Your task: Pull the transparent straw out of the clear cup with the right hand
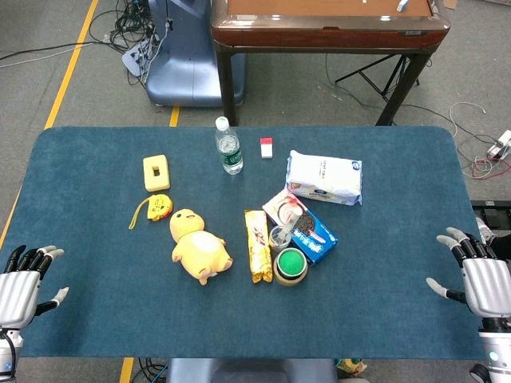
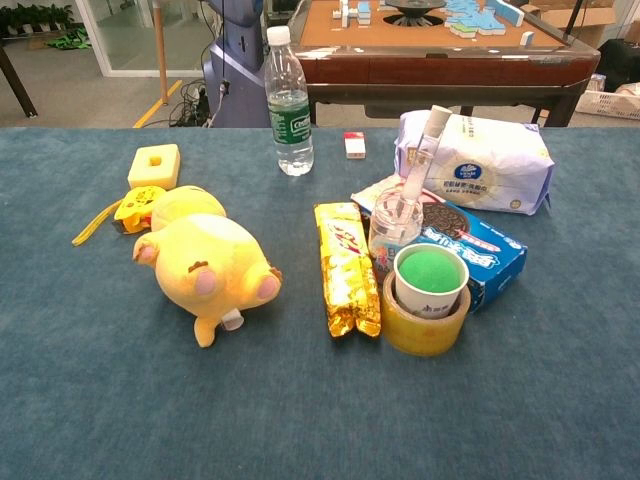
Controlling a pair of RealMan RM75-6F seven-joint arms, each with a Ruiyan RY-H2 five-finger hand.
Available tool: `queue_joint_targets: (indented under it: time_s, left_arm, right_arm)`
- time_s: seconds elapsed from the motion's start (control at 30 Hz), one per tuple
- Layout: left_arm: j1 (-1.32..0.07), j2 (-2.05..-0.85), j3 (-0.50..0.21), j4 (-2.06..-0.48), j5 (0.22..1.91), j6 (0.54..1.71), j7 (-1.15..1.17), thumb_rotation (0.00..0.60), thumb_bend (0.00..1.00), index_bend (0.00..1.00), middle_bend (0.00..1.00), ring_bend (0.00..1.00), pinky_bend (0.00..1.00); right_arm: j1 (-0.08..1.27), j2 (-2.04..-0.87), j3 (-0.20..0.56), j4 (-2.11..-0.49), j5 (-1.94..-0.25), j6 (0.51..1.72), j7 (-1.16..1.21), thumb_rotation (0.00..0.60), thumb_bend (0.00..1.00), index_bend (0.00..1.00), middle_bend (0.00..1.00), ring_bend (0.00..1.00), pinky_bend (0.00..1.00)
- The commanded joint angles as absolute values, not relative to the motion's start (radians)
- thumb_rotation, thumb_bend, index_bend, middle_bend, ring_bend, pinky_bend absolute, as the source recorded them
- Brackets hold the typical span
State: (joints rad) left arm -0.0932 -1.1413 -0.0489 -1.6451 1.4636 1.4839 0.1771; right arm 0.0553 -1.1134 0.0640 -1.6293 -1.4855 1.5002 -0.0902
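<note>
Clear plastic on clear plastic: the transparent straw (image 2: 427,143) stands tilted in the clear cup (image 2: 394,230) near the middle of the blue table mat (image 1: 96,319), its upper end leaning back toward the white tissue pack (image 2: 480,160). The cup sits hemmed in, with the blue cookie box (image 2: 478,250) just behind and to one side, a roll of tape (image 2: 425,320) holding a green-filled paper cup (image 2: 430,280) right in front, and a gold snack bar (image 2: 345,268) alongside. Both straw and cup look very light; the straw is likely smooth, slippery and easily crushed, so a gentle pinch seems wiser than a full grasp. The best hold appears to be the exposed upper length above the cup rim, drawn out along the straw's own slant; a sideways tug could tip the cup or drag it along, as nothing weighs it down.

At the right edge of the head view the right hand (image 1: 479,281) hovers over the mat, empty, fingers apart and pointing inward, well apart from the cup. The left hand (image 1: 22,283) sits at the opposite edge, likewise empty with fingers spread. Neither hand shows in the chest view. A yellow plush chick (image 2: 205,262), a yellow tape measure (image 1: 156,207) and a water bottle (image 2: 288,105) lie further left, clear of the right hand's likely path
</note>
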Motion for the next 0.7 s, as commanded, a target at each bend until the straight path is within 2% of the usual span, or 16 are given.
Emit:
queue_joint_targets:
  time_s: [0.03, 0.4, 0.7]
  left_arm:
    - [-0.093, -1.141, -0.050, -1.646, 1.463, 1.484, 0.177, 0.600, 0.24, 0.24, 0.21, 0.16, 0.05]
    - [-0.097, -1.138, -0.051, -1.654, 1.465, 1.483, 0.178, 0.600, 0.24, 0.24, 0.21, 0.16, 0.05]
    - [-0.099, -1.130, -0.050, -1.657, 1.472, 1.481, 0.172, 0.600, 0.24, 0.24, 0.21, 0.16, 0.05]
  right_arm:
    - [0.055, -1.112, 0.062, -1.631, -1.488, 1.499, -0.085, 0.600, 0.15, 0.27, 0.21, 0.18, 0.27]
    - [0.107, -1.081, 0.058, -1.683, -1.508, 1.407, 0.004, 0.600, 0.15, 0.32, 0.22, 0.18, 0.27]
    - [0.249, -1.073, 0.103, -1.750, -1.503, 1.227, 0.140, 0.600, 0.15, 0.35, 0.22, 0.17, 0.27]
